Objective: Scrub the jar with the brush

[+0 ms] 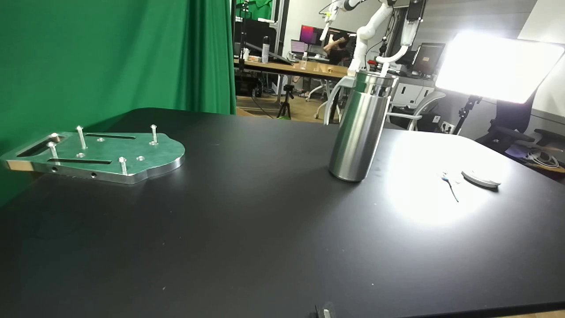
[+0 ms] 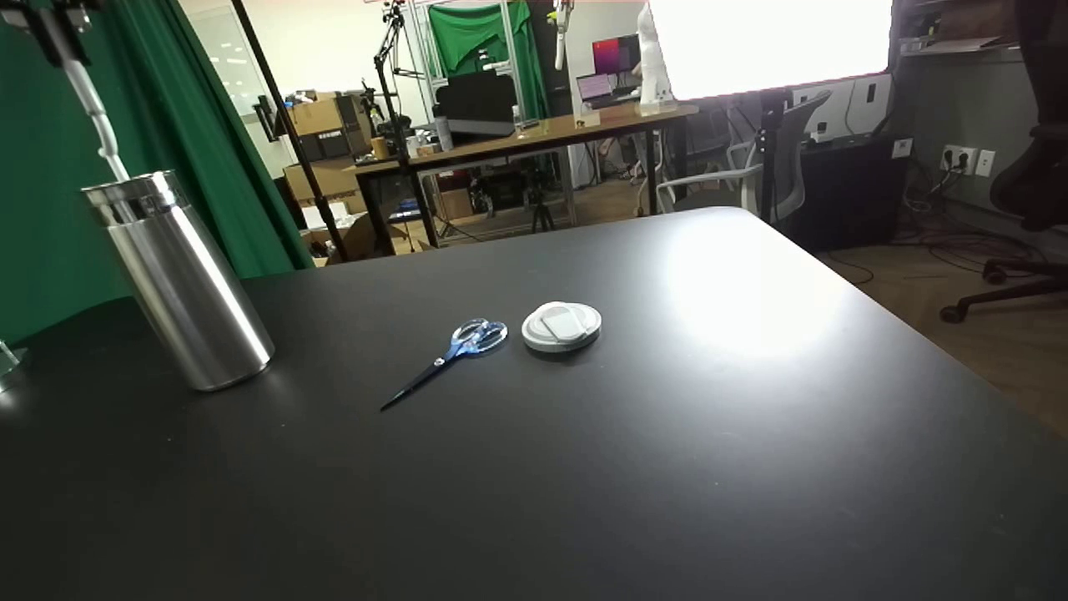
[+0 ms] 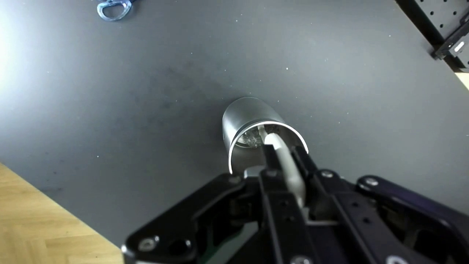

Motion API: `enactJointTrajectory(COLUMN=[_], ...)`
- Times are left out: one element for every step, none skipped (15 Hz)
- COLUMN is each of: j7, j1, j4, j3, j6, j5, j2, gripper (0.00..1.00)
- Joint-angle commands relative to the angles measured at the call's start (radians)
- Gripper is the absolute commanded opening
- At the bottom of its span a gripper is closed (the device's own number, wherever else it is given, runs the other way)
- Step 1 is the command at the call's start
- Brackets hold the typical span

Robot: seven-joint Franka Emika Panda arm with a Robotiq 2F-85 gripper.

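To the left of the jar (image 1: 361,130), well apart from it, I see a flat green plate (image 1: 128,150) with upright pegs on the black table (image 1: 242,221), near the green curtain (image 1: 132,53). The jar itself — tall, shiny, round-mouthed — stands on the table, the brush (image 2: 92,102) reaching down into it. The brush's head is hidden within the jar. Above the jar's mouth my gripper (image 3: 283,147) is narrow, its fingers closed around the pale handle. Right of the jar lie the scissors (image 2: 442,362) (half washed out by glare on my feed, in an exterior view), and farther right of it, just beside the scissors, sits the round white lid (image 2: 561,325). Beyond the table, right of the jar — a glaring light panel (image 1: 494,66).
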Motion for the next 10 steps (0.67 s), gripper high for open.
enactJointTrajectory(j7=[0.038,0.038,0.037,0.035,0.032,0.029,0.024,0.02,0.016,0.014], j1=[-0.005,-0.007,-0.008,-0.01,-0.011,-0.012,-0.012,-0.013,-0.012,-0.012], j4=[0.011,0.012,0.012,0.013,0.014,0.014,0.014,0.014,0.013,0.014], j3=[-0.003,-0.003,-0.003,-0.004,-0.004,-0.004,-0.004,-0.004,-0.004,-0.005], j6=[-0.002,-0.001,-0.002,-0.003,-0.006,-0.007,-0.009,-0.008,-0.008,-0.009], j5=[-0.025,-0.025,-0.024,-0.022,-0.017,-0.013,-0.008,-0.005,-0.001,0.003], j2=[0.034,0.041,0.044,0.046,0.041,0.035,0.023,0.013,-0.003,-0.015], gripper=[0.04,0.04,0.04,0.04,0.04,0.04,0.04,0.04,0.04,0.04])
